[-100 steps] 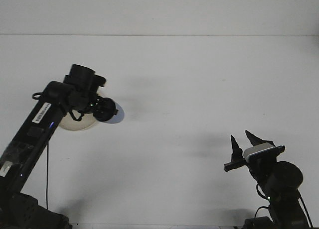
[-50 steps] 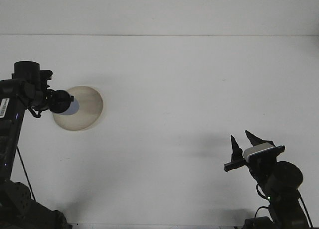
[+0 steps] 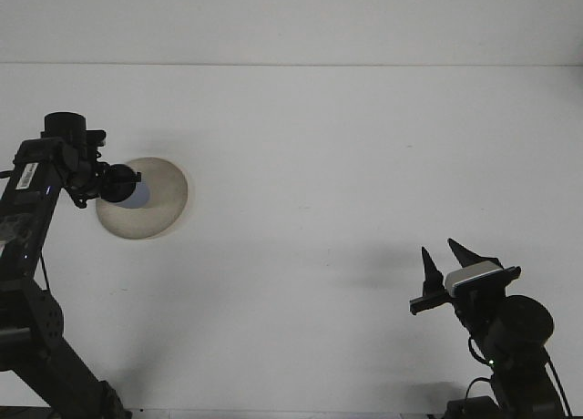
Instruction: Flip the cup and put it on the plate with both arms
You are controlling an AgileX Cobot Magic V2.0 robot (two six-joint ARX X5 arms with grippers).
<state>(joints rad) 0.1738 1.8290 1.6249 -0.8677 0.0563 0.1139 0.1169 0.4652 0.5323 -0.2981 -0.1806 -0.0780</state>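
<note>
A round beige plate (image 3: 162, 193) lies on the white table at the left. Over its left part my left gripper (image 3: 126, 186) is shut on a small pale blue cup (image 3: 138, 197), which shows only as a light patch beside the dark fingers. Whether the cup touches the plate I cannot tell, nor which way it faces. My right gripper (image 3: 439, 251) stands open near the lower right, fingers pointing up, with nothing between them and far from the plate.
The left arm (image 3: 32, 255) rises along the left edge of the view. The right arm's base (image 3: 515, 346) fills the lower right corner. The back edge of the table (image 3: 291, 65) runs across the top.
The left arm swung left with the cup, from the plate's right edge to over its left part, then shifted slightly right. The right arm has not moved.
</note>
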